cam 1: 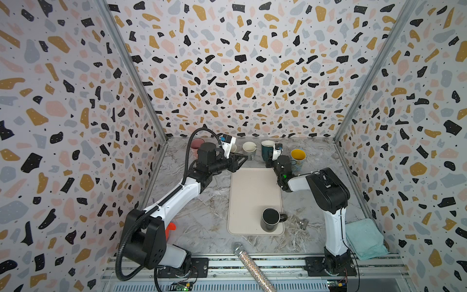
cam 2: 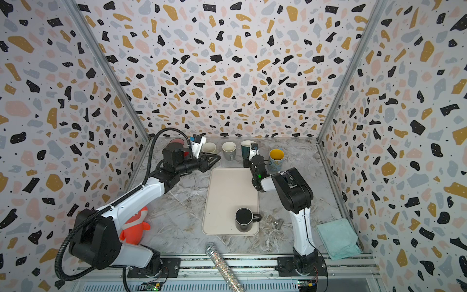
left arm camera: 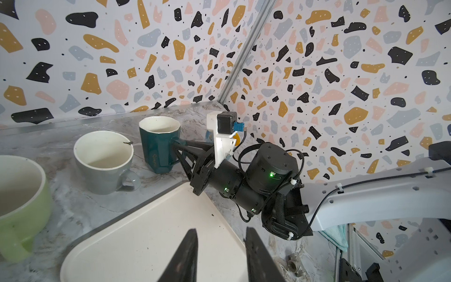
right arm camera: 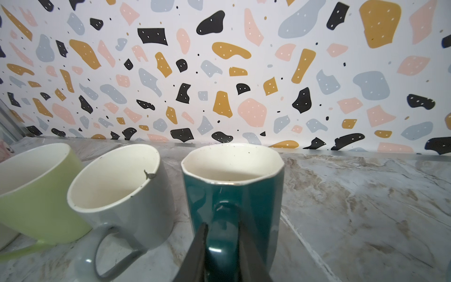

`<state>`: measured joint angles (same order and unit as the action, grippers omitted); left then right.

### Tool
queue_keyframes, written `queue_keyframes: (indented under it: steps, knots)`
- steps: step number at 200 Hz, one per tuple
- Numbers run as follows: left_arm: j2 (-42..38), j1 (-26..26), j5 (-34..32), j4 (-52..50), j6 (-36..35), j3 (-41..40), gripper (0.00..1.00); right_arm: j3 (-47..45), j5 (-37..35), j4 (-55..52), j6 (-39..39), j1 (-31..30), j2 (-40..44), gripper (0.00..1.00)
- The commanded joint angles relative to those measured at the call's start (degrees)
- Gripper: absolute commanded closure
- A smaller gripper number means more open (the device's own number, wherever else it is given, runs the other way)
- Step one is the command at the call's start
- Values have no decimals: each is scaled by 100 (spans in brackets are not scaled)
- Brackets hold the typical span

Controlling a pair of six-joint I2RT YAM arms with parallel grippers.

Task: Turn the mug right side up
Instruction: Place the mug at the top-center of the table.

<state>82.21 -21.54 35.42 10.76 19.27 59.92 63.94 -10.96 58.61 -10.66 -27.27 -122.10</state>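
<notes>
Here the teal mug (right arm camera: 256,207) stands mouth up in the back row, close to the rear wall, its handle turned toward the tray (cam 1: 252,192). On one side the grey mug (right arm camera: 136,207) sits just beside it with only a narrow slot between their walls, and the green mug (right arm camera: 36,195) crowds in beyond that. On the other side there is bare marble table (right arm camera: 353,207) before the yellow mug (cam 1: 298,156). The tray's far edge runs just in front of the row, so the room for moving lies over the tray's middle. A black mug (cam 1: 270,220) fills its near corner, and I cannot tell which way up that one stands. The right gripper (right arm camera: 222,227) reaches in level, jaws narrowly parted with the teal mug's handle between them. One finger looks against the handle; whether they press on it I cannot tell. The left gripper (left arm camera: 220,232) hangs near the tray's far edge, jaws apart with a clear gap, holding and touching nothing.
</notes>
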Motion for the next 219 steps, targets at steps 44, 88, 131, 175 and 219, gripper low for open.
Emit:
queue_keyframes:
  steps: [44,88,131,175,219]
  knots:
    - [-5,35,150,321,-2,-103,67,76,-113,260,-130,-109,81,71]
    - [-37,36,169,321,-1,-136,67,-25,-204,155,-261,-112,186,70]
    - [-122,36,175,321,7,-202,67,-143,-244,71,-392,-100,296,64]
    - [-186,36,168,321,33,-244,67,-294,-296,24,-468,-103,471,57]
    - [-303,35,83,321,25,-332,67,-559,-294,-6,-500,-105,749,47]
